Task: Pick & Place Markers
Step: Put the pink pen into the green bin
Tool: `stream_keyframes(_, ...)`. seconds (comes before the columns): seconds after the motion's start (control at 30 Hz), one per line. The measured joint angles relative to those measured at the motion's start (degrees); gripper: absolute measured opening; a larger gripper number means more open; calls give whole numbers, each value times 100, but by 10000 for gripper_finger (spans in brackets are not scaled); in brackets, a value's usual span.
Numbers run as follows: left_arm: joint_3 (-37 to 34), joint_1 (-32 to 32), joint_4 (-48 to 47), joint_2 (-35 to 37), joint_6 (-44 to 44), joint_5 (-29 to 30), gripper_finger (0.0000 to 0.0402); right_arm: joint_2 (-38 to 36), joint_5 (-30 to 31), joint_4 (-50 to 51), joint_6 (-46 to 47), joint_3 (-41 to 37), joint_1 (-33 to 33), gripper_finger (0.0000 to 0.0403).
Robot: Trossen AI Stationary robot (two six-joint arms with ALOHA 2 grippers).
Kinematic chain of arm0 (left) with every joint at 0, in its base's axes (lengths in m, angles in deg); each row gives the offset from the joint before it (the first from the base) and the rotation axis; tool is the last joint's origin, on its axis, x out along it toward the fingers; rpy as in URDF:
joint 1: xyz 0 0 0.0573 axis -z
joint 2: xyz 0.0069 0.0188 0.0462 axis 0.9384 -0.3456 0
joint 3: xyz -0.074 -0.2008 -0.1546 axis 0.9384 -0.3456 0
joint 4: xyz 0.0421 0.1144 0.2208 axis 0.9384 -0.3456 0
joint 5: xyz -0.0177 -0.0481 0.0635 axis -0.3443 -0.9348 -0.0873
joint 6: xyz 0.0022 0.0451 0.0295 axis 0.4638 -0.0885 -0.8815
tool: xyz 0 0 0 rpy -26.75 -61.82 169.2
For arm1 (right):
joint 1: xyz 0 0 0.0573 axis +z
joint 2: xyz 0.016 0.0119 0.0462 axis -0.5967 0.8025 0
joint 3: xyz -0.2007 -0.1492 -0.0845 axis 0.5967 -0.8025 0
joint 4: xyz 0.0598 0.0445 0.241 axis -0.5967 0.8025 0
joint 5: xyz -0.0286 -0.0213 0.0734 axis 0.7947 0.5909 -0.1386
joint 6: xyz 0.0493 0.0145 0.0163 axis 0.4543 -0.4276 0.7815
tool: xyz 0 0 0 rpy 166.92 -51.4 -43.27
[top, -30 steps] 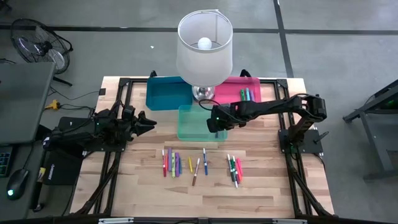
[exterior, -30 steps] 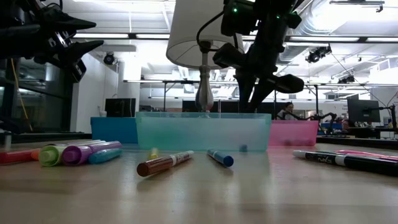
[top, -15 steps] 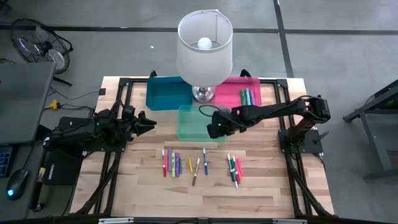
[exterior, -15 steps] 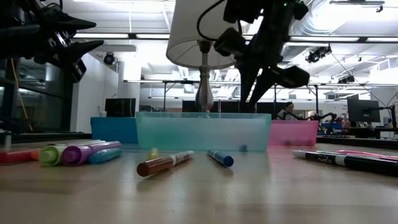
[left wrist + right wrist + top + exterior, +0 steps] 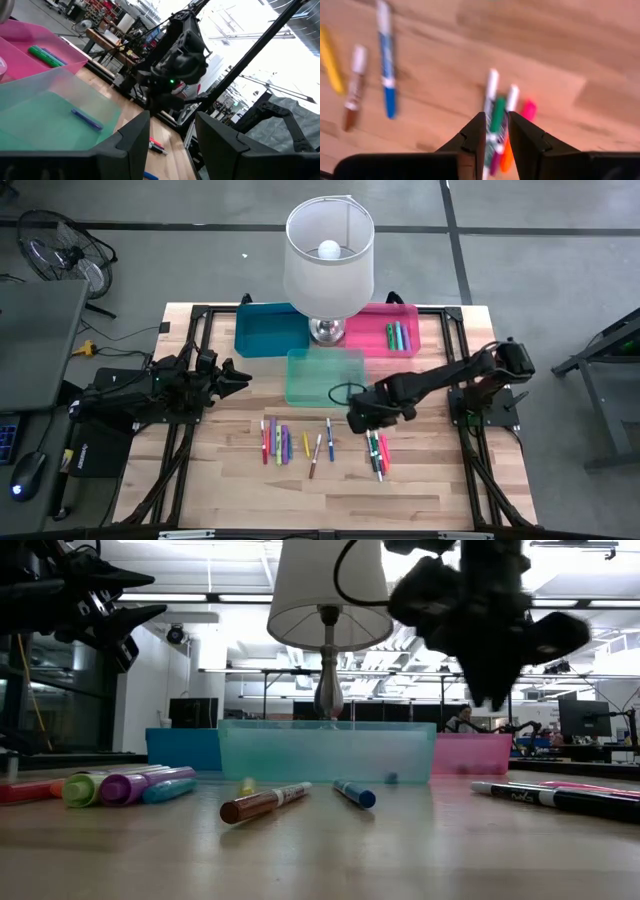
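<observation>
On the near half of the wooden table (image 5: 420, 480) the markers (image 5: 300, 443) lie loose in 3 bunches: a left bunch of about 5 (image 5: 274, 440), a middle set of 3 (image 5: 318, 445), and a right bunch of about 4 (image 5: 377, 452), all with their long axes running roughly near-to-far across the table. The right gripper (image 5: 362, 418) hangs just above and slightly beyond the far ends of that right bunch; in its wrist view the 2 fingers (image 5: 470, 137) stand a narrow slot apart with nothing between them, and the green, white-capped, orange and pink markers (image 5: 496, 131) lie straight ahead of the slot, their length running roughly along the line of sight rather than across it. That relation matters most: the gripper is almost over its target, and a short drop toward the near edge would probably set the fingers astride 1 marker, though the sticks touch each other and a clean single pick may be hard. Further back stand the bins: the green bin (image 5: 325, 377) with 1 blue marker (image 5: 86, 119) inside, then the blue bin (image 5: 270, 330) and the pink bin (image 5: 382, 328) holding 2 or 3 markers, flanking a lamp (image 5: 329, 255). The left gripper (image 5: 232, 377) waits at the table's left side, fingers parted and empty, well apart from every bunch, so the right arm is plainly nearer.
</observation>
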Motion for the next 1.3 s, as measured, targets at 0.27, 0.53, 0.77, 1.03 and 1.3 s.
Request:
stream_keyframes(0.27,0,0,1,-2,0,0,156,123,-183,344,469,0,398,123)
stream_keyframes(0.53,0,1,2,-2,-2,0,156,465,-262,364,504,-5,423,151)
stream_keyframes(0.77,0,1,1,0,0,0,156,722,-234,396,469,-10,407,142)
stream_keyframes(1.03,0,0,0,-2,0,-1,156,726,-239,275,484,-295,403,140)
stream_keyframes(1.3,0,0,2,0,0,0,156,726,-156,-54,488,-478,368,140)
